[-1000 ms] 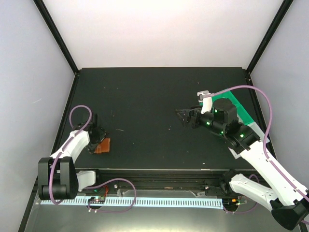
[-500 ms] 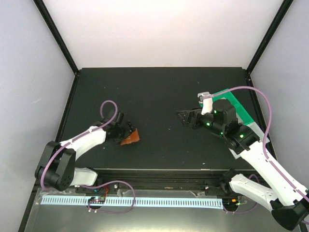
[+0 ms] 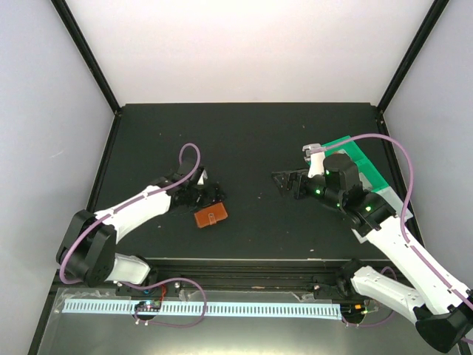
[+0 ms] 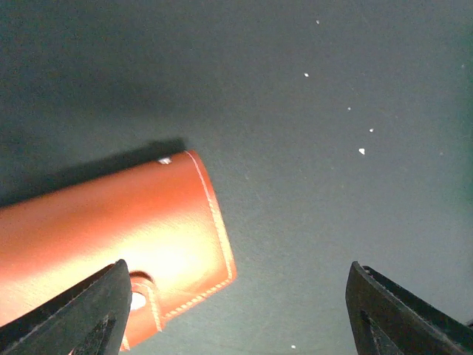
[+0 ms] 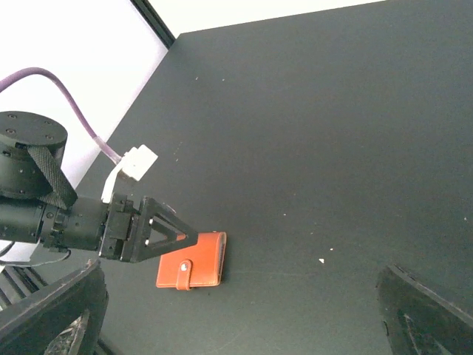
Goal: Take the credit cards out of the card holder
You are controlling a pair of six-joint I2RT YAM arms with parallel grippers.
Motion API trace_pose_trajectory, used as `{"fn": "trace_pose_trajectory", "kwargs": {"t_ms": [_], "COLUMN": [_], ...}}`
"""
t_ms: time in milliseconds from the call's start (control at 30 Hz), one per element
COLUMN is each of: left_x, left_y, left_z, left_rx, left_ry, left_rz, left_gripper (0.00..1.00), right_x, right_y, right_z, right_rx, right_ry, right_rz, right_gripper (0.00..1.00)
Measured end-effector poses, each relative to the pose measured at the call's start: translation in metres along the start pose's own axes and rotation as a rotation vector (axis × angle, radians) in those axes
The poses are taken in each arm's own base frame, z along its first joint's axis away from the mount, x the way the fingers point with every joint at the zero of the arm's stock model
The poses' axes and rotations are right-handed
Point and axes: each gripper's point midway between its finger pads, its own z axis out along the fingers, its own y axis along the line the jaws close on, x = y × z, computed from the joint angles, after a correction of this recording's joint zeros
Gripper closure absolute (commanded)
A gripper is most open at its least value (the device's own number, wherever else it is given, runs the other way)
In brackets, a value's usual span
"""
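Observation:
The card holder (image 3: 211, 217) is a brown leather wallet, folded shut with its snap tab fastened, lying flat on the black table left of centre. It also shows in the left wrist view (image 4: 111, 229) and the right wrist view (image 5: 191, 262). My left gripper (image 3: 214, 194) hovers open just behind it. One finger (image 4: 96, 310) is over the holder's corner, and the gap between the jaws (image 4: 238, 303) shows the holder's end and bare table. My right gripper (image 3: 284, 181) stands wide open to the right of centre, well apart from the holder, with nothing in it (image 5: 240, 314). The credit cards are hidden.
A green tray (image 3: 360, 159) lies at the back right, partly under the right arm. Black frame posts (image 3: 111, 96) stand at the table's far corners. The left arm (image 3: 133, 211) stretches across the front left of the table.
My left arm has swung right from the table's left edge, bringing the card holder along. The holder now lies flat, free of the jaws. The right arm has barely moved.

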Motion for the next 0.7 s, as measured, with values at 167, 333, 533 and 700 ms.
{"fn": "trace_pose_trajectory", "kwargs": {"t_ms": [167, 333, 533, 700], "left_x": [-0.017, -0.029, -0.031, -0.015], "left_y": [0.020, 0.045, 0.064, 0.079], "left_z": [-0.004, -0.007, -0.004, 0.009], "left_rx": [-0.030, -0.101, -0.147, -0.159], "left_ry": [-0.018, -0.031, -0.019, 0.048], "left_rz": [0.107, 0.138, 0.182, 0.189], "left_gripper": [0.21, 0.21, 0.27, 0.34], "right_x": [0.000, 0.003, 0.006, 0.007], "right_y": [0.000, -0.001, -0.002, -0.003], "right_z": [0.000, -0.001, 0.000, 0.000], "right_rx": [0.000, -0.001, 0.000, 0.004], "right_ry": [0.002, 0.002, 0.010, 0.014], "right_rz": [0.000, -0.001, 0.001, 0.010], "right_gripper": [0.00, 0.00, 0.00, 0.00]}}
